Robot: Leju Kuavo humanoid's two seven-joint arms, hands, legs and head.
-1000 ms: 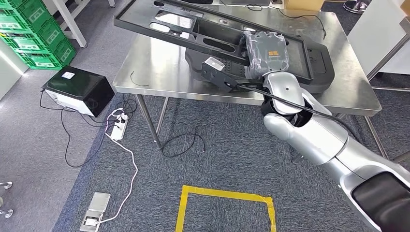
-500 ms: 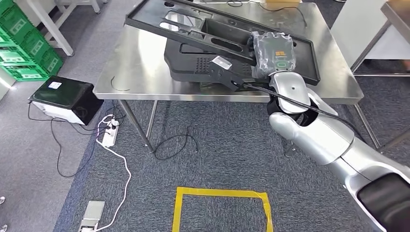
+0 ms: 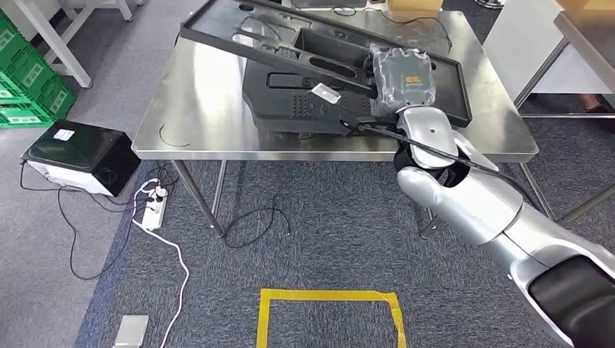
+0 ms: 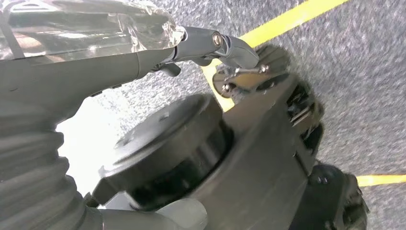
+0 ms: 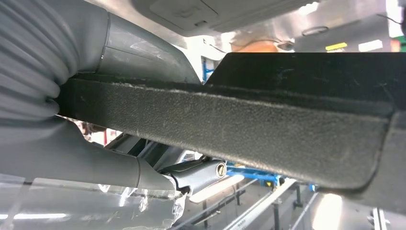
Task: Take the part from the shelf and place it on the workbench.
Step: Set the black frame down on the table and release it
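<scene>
Right hand (image 3: 403, 81) clamped on near edge of long black part (image 3: 319, 54), held tilted above bench (image 3: 188, 109), over second black panel (image 3: 290, 101). Left hand (image 4: 72, 62): open. Advice: level part, lower slowly, seat far end before release.

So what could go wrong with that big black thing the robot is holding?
The robot's right hand grips the long black plastic frame part near one end only, so it might tip or slip. It hangs tilted over another black moulded part on the shiny steel workbench and could knock it when lowered.
</scene>
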